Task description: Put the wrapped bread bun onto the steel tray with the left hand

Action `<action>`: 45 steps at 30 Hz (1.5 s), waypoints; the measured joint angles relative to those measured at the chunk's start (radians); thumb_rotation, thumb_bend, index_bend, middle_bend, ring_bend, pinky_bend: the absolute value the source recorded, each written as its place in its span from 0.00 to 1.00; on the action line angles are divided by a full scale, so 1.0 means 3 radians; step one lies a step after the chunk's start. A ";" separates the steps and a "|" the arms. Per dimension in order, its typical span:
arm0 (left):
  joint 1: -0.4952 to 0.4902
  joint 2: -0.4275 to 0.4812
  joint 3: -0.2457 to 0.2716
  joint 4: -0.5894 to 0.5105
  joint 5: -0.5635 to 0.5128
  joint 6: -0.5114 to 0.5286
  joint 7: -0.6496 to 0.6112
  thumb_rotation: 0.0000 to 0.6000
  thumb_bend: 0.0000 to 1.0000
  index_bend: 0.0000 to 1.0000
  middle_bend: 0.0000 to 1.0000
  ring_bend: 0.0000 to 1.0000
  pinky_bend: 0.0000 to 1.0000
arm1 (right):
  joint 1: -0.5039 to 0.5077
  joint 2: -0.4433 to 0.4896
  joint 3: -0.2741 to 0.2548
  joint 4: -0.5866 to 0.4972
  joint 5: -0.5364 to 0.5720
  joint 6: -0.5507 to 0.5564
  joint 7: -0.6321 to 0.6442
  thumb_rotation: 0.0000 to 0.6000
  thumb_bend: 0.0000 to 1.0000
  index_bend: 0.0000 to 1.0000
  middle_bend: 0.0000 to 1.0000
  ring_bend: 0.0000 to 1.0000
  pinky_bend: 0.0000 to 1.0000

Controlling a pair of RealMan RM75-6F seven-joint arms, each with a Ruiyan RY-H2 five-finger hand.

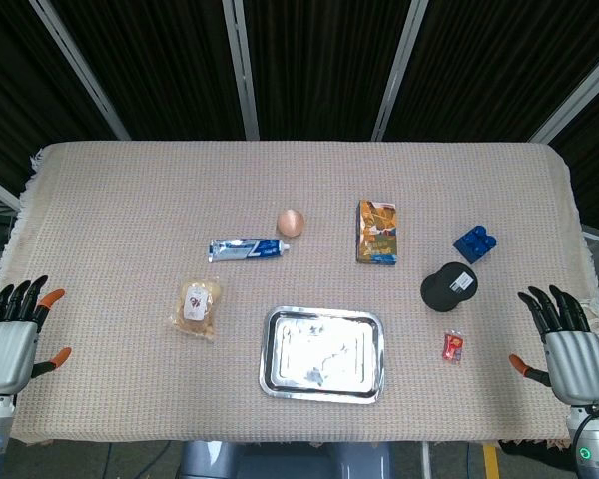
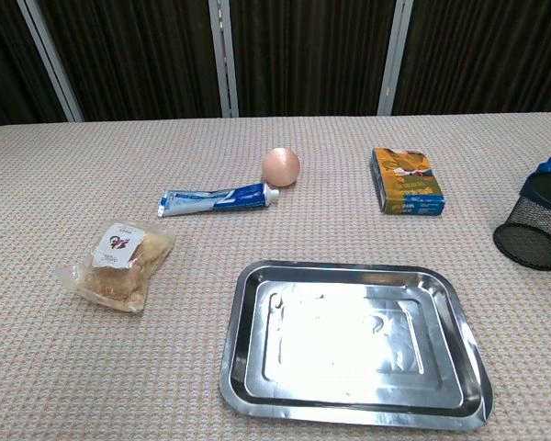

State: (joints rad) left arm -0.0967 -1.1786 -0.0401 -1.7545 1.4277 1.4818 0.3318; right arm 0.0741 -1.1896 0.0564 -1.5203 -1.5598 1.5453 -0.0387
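The left robot hand (image 1: 8,341) hovers empty with fingers spread at the surface edge, the clear-wrapped bread bun (image 1: 198,307) well off toward the rectangular steel tray (image 1: 322,352), so its slippery, loose wrapper could slide from a shallow grip.

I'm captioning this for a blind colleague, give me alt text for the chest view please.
A wrapped bread bun lies on a woven tablecloth, left of an empty steel tray. Behind them are a toothpaste tube, an egg, a small box and, at the right edge, a black mesh cup. No hands show.
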 measured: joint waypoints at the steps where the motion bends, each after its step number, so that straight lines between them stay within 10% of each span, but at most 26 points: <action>1: -0.0001 -0.0009 -0.0002 0.0011 -0.0001 -0.0002 -0.0008 1.00 0.15 0.19 0.02 0.01 0.00 | -0.0002 0.0001 -0.0001 -0.0004 -0.0001 0.0002 -0.0004 1.00 0.00 0.13 0.10 0.00 0.10; 29: -0.0078 -0.0066 -0.0033 0.0122 -0.0020 -0.0120 0.0011 1.00 0.15 0.19 0.04 0.02 0.00 | 0.0005 -0.0018 0.0007 -0.0026 0.0042 -0.0053 -0.0077 1.00 0.00 0.13 0.10 0.00 0.10; 45: -0.0881 -0.0115 -0.0169 0.0194 -0.0241 -0.1448 0.0094 1.00 0.10 0.03 0.00 0.00 0.00 | -0.0014 -0.0035 0.0008 0.0058 0.0049 -0.0032 0.0008 1.00 0.00 0.13 0.10 0.00 0.10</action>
State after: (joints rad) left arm -0.3610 -1.2131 -0.0907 -1.6964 1.3555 1.0474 0.3599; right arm 0.0700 -1.2002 0.0589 -1.5029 -1.5451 1.5357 -0.0364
